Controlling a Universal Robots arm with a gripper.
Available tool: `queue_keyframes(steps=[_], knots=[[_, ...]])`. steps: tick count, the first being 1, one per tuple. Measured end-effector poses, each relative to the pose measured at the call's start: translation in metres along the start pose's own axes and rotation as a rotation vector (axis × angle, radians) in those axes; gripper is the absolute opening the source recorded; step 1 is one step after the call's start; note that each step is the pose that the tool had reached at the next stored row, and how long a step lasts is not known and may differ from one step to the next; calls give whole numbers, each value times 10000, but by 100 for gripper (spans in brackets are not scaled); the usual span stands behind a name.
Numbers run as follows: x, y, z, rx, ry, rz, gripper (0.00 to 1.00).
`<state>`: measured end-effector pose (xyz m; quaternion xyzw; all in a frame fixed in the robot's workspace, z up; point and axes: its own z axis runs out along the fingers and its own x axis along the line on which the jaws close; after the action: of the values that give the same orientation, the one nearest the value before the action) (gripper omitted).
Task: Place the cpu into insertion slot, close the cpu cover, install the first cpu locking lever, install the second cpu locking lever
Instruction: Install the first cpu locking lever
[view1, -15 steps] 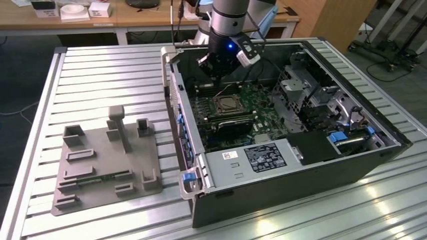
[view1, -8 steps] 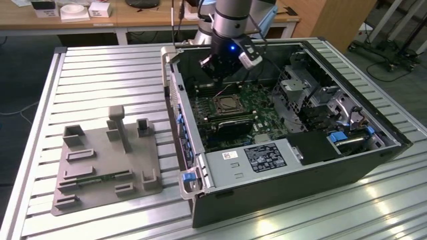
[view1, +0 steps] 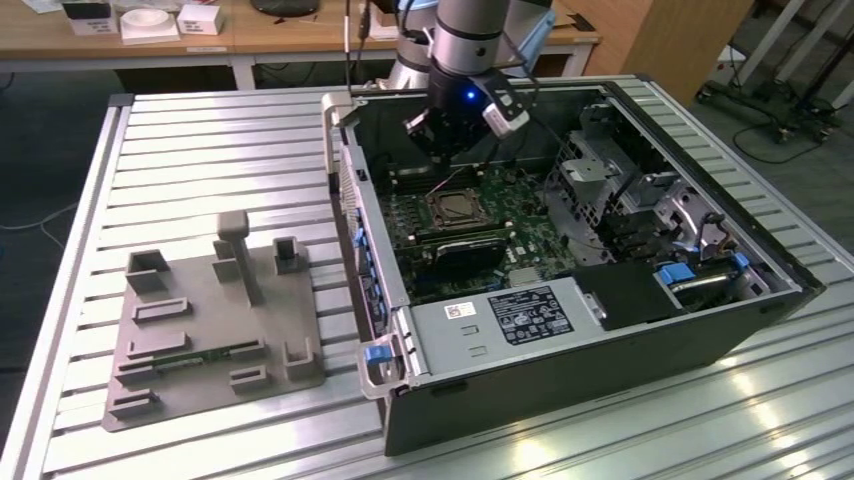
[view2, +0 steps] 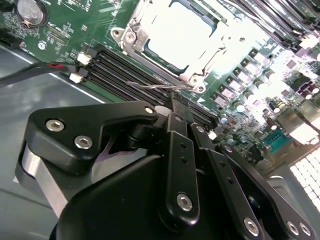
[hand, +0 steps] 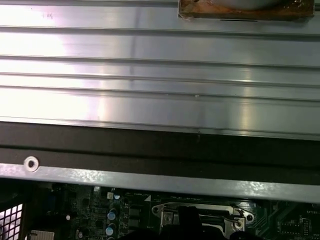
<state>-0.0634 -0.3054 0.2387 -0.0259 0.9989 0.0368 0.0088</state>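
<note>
Ribbed table (view1: 200, 140), open computer case (view1: 587, 350) | gripper (view2: 178, 100) fingers together, tip at cpu locking lever (view2: 150, 86) beside cpu cover (view2: 135, 27), seemingly down | best: press lever squarely, avoid memory slots (view2: 115, 67)

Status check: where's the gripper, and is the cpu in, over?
Gripper low over the board beside the insertion slot. Cpu seated, cpu cover down over it. Locking lever by gripper tip; latched or not, cannot tell.

The cpu cover (view2: 160, 62) is silvery, circuit board (view2: 65, 37) green.
</note>
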Motion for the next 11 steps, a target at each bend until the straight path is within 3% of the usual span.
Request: queue_keyframes(steps=[4,8,11], knots=[[-40,4,7,10,1,-1,11],[-64,3,12,-60,-3,0,11],[-98,1,16,-163,-8,2,11]])
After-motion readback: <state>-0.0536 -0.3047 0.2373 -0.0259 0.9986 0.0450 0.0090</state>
